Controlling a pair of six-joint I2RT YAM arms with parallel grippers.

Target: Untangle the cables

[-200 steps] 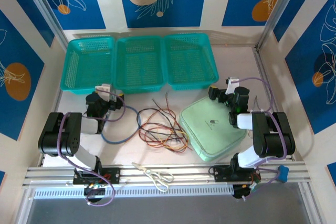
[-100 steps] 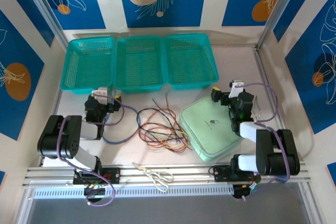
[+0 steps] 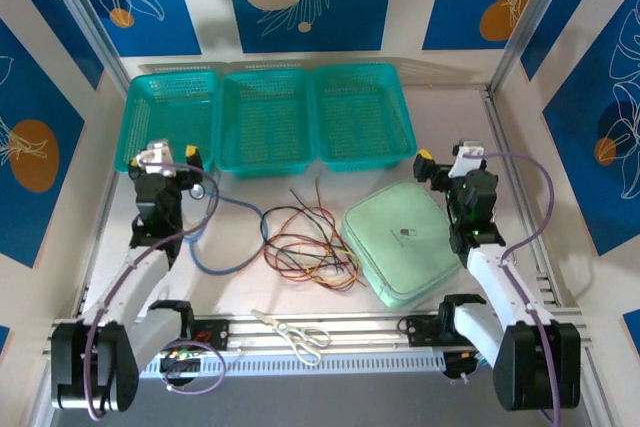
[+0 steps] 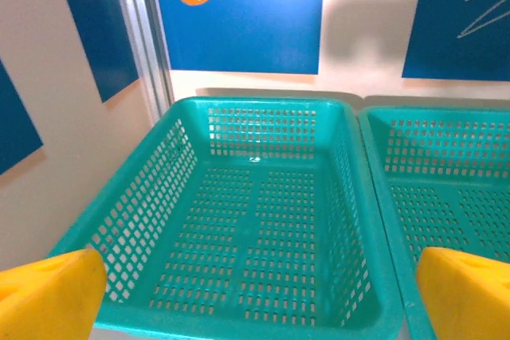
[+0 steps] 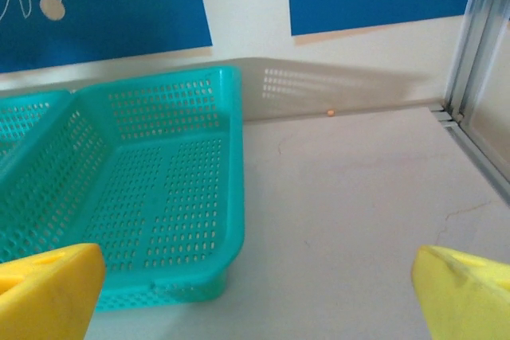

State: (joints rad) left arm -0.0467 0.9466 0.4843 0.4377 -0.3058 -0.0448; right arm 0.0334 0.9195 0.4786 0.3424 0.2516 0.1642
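Top external view shows you both arms have stretched up out of their fold, so work can start. Your left gripper [image 3: 168,159] and right gripper [image 3: 445,159] gape wide, holding nothing. The cables [image 3: 305,242], thin bendy red, black and yellow loops, lie tangled mid-frame, untouched.

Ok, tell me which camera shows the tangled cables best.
The top external view: the cables lie in full as a loose pile mid-table, beside the green case. Both wrist cameras face the teal baskets instead.
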